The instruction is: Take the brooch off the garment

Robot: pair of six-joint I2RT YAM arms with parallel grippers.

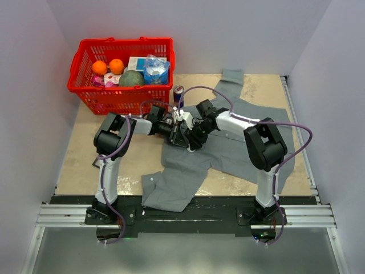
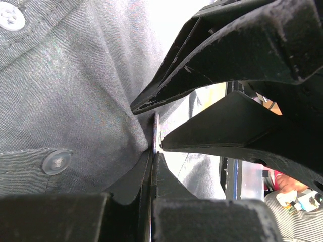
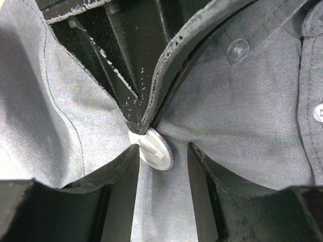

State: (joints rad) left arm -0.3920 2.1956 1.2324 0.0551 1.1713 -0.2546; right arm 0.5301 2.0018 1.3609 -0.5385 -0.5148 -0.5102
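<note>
Brooch (image 3: 154, 149), one, on one garment (image 1: 188, 165), pinched by left claw (image 2: 152, 155), right claw (image 3: 164, 147) spread.

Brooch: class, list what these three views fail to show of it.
- Right wrist view: brooch, upper rim covered by the left fingers.
- Left wrist view: seen edge-on between the right fingers; neither face shows.
- Top view: hidden almost entirely beneath both sets of fingers.

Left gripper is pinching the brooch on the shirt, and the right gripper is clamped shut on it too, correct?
Not quite. The left gripper is pinching the brooch on the grey shirt, but the right gripper is open. The right wrist view shows its fingers apart, one on either side of the brooch.
</note>
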